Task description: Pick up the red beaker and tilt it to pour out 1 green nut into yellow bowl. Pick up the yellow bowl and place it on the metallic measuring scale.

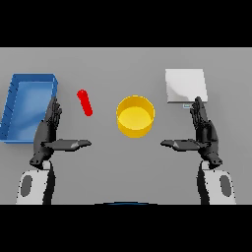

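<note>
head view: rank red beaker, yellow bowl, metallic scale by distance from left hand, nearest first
From the left hand:
1. red beaker, just ahead of it and slightly inward, standing on the table.
2. yellow bowl, at table centre.
3. metallic scale, far side, beyond the right hand.

1. The table (123, 172) is a flat, matt grey with no grain or texture.
2. The yellow bowl (135, 116) looks like smooth plastic, evenly coloured.
3. The red beaker (84, 102) is smooth, with a slight sheen.
4. The blue tray (15, 98) has plain, plastic-looking walls.
5. The measuring scale (185, 85) has a pale, smooth, metallic-looking top with soft shading.
6. Both hands, left hand (47, 133) and right hand (204, 132), are dark and matt.
</note>
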